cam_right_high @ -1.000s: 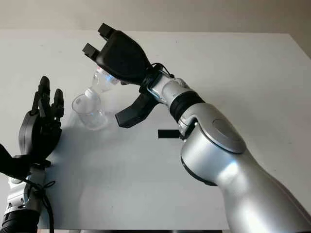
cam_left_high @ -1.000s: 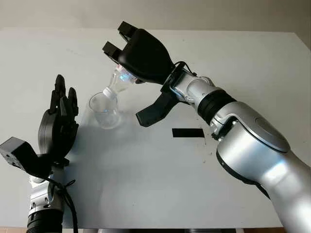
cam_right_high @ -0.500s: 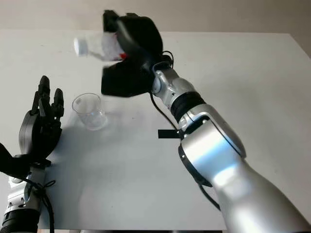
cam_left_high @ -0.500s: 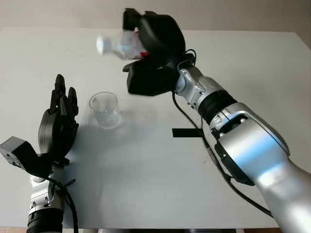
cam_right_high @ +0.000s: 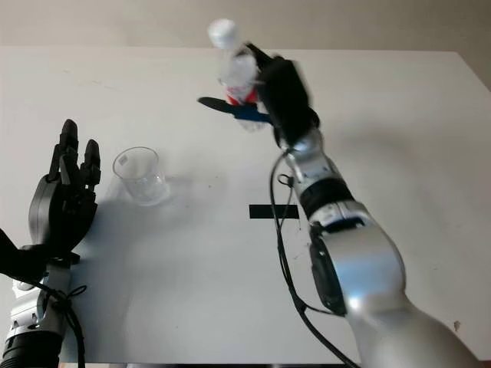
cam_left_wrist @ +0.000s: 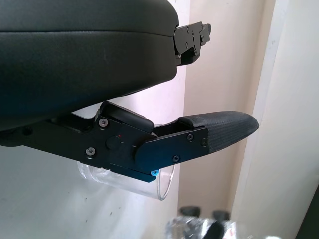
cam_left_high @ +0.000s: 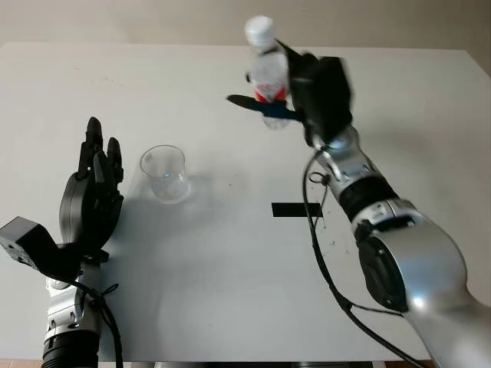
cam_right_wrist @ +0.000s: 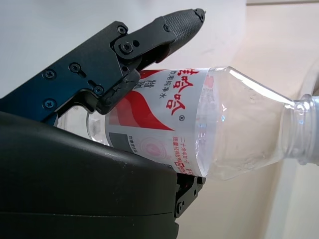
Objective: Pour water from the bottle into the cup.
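Two hands, left eye view: right hand (cam_left_high: 307, 96) grips bottle (cam_left_high: 268, 73) upright, raised beyond and right of cup (cam_left_high: 165, 173) on white surface (cam_left_high: 230, 261); left hand (cam_left_high: 92, 203) open, left of cup. Right wrist view: fingers (cam_right_wrist: 149, 37) clamp bottle's label.

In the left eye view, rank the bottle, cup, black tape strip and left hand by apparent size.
1. Left hand, though it is nearest the camera
2. Bottle, partly hidden by the right hand
3. Cup
4. Tape strip
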You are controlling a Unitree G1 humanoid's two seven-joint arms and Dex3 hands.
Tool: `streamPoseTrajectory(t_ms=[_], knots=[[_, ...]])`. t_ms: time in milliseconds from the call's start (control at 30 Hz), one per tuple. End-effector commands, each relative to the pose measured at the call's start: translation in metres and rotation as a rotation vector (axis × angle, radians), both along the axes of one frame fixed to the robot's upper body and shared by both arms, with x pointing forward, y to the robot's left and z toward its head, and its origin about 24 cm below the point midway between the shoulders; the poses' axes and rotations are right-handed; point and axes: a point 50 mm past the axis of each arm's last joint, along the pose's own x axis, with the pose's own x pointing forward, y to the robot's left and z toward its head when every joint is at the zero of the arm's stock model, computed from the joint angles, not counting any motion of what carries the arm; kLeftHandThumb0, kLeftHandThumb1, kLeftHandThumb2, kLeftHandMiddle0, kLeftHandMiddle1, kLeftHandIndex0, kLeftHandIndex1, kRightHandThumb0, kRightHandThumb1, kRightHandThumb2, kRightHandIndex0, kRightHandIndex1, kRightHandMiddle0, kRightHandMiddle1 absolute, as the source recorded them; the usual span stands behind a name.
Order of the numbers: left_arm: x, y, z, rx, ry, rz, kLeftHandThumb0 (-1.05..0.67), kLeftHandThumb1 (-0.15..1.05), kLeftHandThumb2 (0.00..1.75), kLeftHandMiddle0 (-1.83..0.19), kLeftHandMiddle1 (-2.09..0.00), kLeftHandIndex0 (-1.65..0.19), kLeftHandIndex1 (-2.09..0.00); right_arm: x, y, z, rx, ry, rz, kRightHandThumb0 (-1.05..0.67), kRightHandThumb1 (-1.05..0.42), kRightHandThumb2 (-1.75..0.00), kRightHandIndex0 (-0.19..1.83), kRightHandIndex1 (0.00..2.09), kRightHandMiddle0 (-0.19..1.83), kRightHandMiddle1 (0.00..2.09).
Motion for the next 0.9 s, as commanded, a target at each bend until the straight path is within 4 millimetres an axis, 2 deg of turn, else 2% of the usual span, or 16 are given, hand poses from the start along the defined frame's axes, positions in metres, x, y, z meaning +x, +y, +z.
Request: streamPoseTrajectory(t_ms=[0,100,267,367,533,667,867], knots=[[-0.009,-0.001,-0.024,-0.034,0.089,0.006,-0.81,1.05,0.67,0.19,0.0,0.19,0.0,-0.006,-0.009,0.0,0.012,-0.021,-0.002,-0.2,-1.05,-0.35,1.39,2.09,1.13,2.09],[-0.009,0.0,-0.024,-0.038,0.089,0.006,-0.81,1.05,0.68,0.19,0.0,0.19,0.0,-0.014,-0.015,-0.008,0.045,0.028,-0.002,-0.19,-1.05,-0.36,1.37,2.09,1.09,2.09],[-0.008,0.0,-0.023,-0.039,0.085,0.0,-0.81,1.05,0.68,0.19,0.0,0.19,0.0,-0.031,-0.028,-0.018,0.06,0.035,0.015,-0.15,-1.05,-0.4,1.46,2.09,0.9,2.09],[-0.009,0.001,-0.022,-0.039,0.087,0.002,-0.81,1.05,0.69,0.19,0.0,0.19,0.0,-0.041,-0.034,-0.021,0.06,0.043,0.012,-0.17,-1.05,-0.39,1.42,2.09,0.84,2.09],[-0.011,0.002,-0.022,-0.032,0.088,0.003,-0.82,1.05,0.69,0.19,0.0,0.19,0.0,-0.058,-0.038,-0.023,0.094,0.055,-0.016,-0.18,-1.05,-0.4,1.44,2.09,0.87,2.09],[-0.012,0.002,-0.022,-0.04,0.092,0.0,-0.81,1.05,0.69,0.19,0.0,0.19,0.0,-0.07,-0.038,-0.026,0.126,0.066,-0.035,-0.2,-1.05,-0.4,1.44,2.09,1.0,2.09],[-0.014,0.003,-0.022,-0.036,0.099,0.0,-0.81,1.05,0.69,0.19,0.0,0.19,0.0,-0.082,-0.036,-0.03,0.155,0.08,-0.05,-0.21,-1.05,-0.42,1.42,2.09,1.02,2.09]])
